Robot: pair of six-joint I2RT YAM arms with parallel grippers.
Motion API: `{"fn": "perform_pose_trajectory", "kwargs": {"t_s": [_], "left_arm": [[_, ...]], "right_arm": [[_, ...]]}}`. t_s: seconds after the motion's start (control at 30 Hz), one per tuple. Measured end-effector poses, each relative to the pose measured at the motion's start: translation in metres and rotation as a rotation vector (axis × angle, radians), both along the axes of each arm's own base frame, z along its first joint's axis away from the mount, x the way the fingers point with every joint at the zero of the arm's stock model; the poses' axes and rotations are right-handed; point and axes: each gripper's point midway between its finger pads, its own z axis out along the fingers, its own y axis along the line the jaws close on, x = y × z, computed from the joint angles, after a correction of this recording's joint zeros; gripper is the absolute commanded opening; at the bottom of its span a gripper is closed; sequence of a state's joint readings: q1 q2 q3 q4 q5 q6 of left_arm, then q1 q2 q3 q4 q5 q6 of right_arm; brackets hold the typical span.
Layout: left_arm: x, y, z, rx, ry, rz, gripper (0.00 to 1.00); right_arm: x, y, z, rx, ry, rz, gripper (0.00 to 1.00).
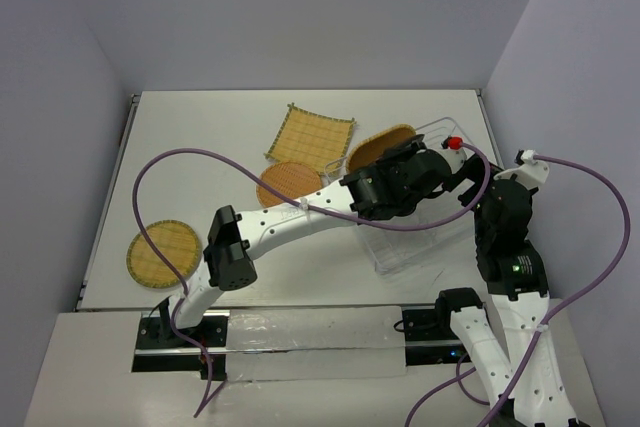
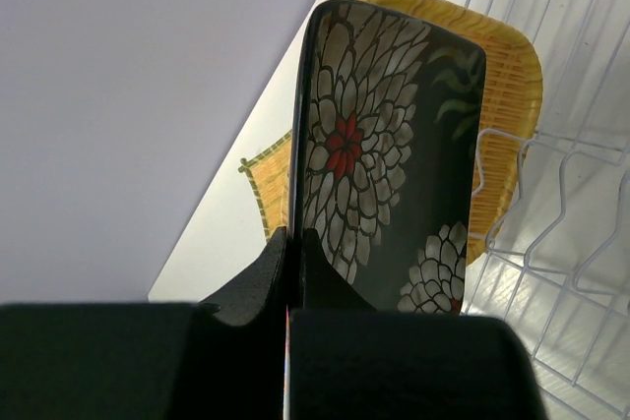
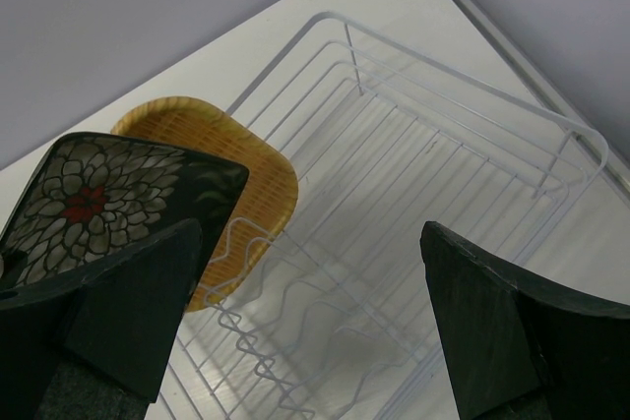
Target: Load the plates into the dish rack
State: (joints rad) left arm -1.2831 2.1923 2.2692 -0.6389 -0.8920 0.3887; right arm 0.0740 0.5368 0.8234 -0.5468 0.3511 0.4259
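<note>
Left gripper (image 2: 293,243) is clamped on the lower edge of the dark flowered plate (image 2: 384,145), holding it upright over the dish rack (image 3: 458,76), just beside the rounded-square bamboo plate (image 2: 507,95) already standing in the tines. Right gripper (image 3: 310,277) hangs empty over the rack, jaws wide. Three are left on the table (image 1: 200,127): the fringed square plate (image 1: 311,137), the orange round plate (image 1: 288,183) and, well apart, the tan round plate (image 1: 163,252).

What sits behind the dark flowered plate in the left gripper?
A woven yellow plate standing in the wire rack; the dark plate covers its left part, hiding how it seats.
</note>
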Motion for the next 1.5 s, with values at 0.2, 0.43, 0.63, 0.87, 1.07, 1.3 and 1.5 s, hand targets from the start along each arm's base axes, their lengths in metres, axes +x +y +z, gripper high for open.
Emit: {"fn": "perform_pose_trajectory", "kwargs": {"t_s": [0.2,0.43,0.63,0.87,1.07,1.3,1.5], "left_arm": [[0.003,-0.006,-0.018,-0.015,0.034,0.008,0.0],[0.008,-0.009,-0.045,-0.013,0.101,0.003,0.0],[0.01,-0.008,-0.057,-0.014,0.161,-0.015,0.2],[0.015,-0.011,-0.052,-0.059,0.153,-0.006,0.48],[0.02,-0.012,-0.05,-0.078,0.161,-0.015,0.52],[0.023,-0.017,-0.036,-0.133,0.173,-0.038,0.7],[0.008,-0.025,0.0,-0.253,0.239,-0.158,0.87]], "right_arm": [[-0.001,0.0,-0.001,0.001,-0.001,0.002,1.0],[-0.001,0.001,-0.004,0.001,0.007,0.007,1.0],[0.001,0.002,-0.006,0.002,0.014,0.012,1.0],[0.003,0.003,-0.009,0.002,0.028,0.015,1.0],[0.004,0.003,-0.01,0.002,0.03,0.015,1.0],[0.004,0.003,-0.01,0.002,0.03,0.016,1.0],[0.005,0.008,-0.011,0.003,0.038,0.043,1.0]]}}
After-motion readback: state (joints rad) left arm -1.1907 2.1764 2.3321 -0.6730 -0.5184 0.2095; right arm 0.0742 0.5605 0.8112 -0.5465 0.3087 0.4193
